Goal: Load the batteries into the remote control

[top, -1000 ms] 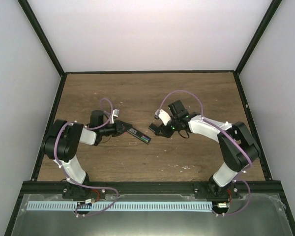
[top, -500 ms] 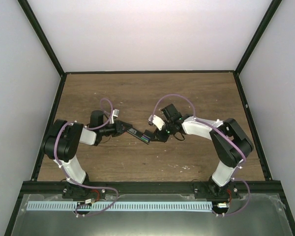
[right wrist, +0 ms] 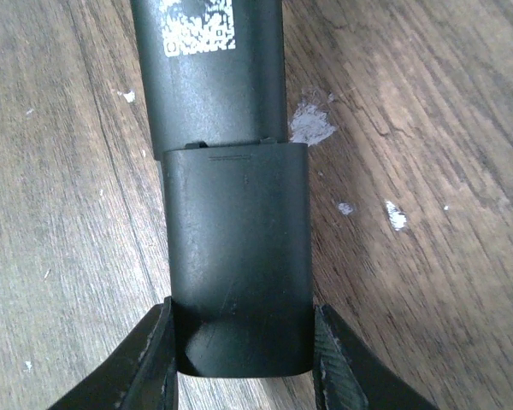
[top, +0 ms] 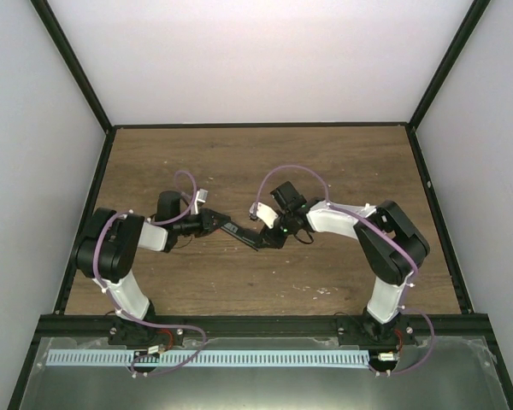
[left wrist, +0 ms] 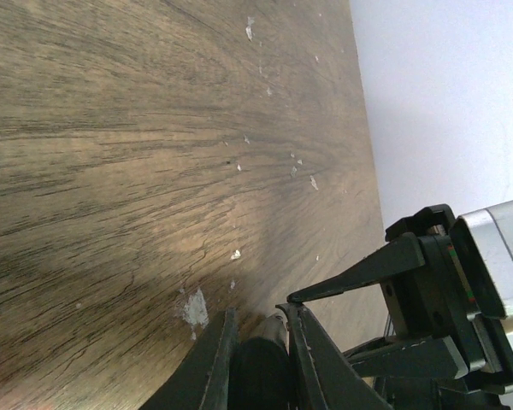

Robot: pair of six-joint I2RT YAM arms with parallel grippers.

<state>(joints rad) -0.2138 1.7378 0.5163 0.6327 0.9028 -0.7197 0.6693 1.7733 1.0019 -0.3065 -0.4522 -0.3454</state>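
Right wrist view: remote control point(right wrist: 227, 239) gripped at both ends

Nearest us, our right hand point(right wrist: 242, 363) clamps the remote's back-cover end, low over the wooden desk point(right wrist: 60, 213). Farther along, our left hand point(left wrist: 258, 342) pinches the opposite end.

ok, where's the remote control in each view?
Top external: remote control mid-table, bridging the left gripper and right gripper.
Left wrist: at the bottom edge, its dark end pinched between that arm's fingers.
Right wrist: fills the centre, running from the top edge down between the fingers.
Shared landmark: the right gripper, also at lower right in the left wrist view.
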